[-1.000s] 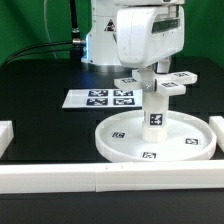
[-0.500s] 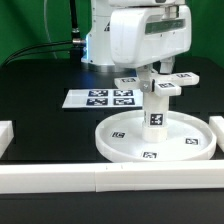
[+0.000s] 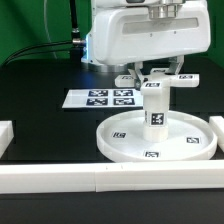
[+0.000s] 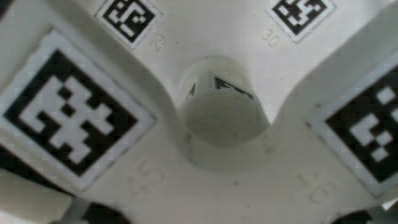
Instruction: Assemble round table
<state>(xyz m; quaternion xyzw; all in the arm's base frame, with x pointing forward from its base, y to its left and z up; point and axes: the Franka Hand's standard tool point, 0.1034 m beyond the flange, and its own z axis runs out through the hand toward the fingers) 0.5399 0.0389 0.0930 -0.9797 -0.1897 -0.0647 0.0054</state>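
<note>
The large round rimmed disc lies flat on the black table. The short thick leg stands upright in its middle. The cross-shaped foot piece sits on top of the leg. My gripper comes straight down onto the foot's middle and looks shut on it. The broad white hand hides the fingers' upper parts. In the wrist view the foot piece fills the picture, with tagged arms around its hub. Only dark bits show at the corners where the fingertips are.
The marker board lies behind the disc toward the exterior view's left. A long white border rail runs along the front, and a short rail piece sits at the exterior view's left edge.
The hand has turned about its upright axis, so its broad side now faces the exterior camera. The foot piece's arms have turned a little with it. Disc and leg have stayed put.
</note>
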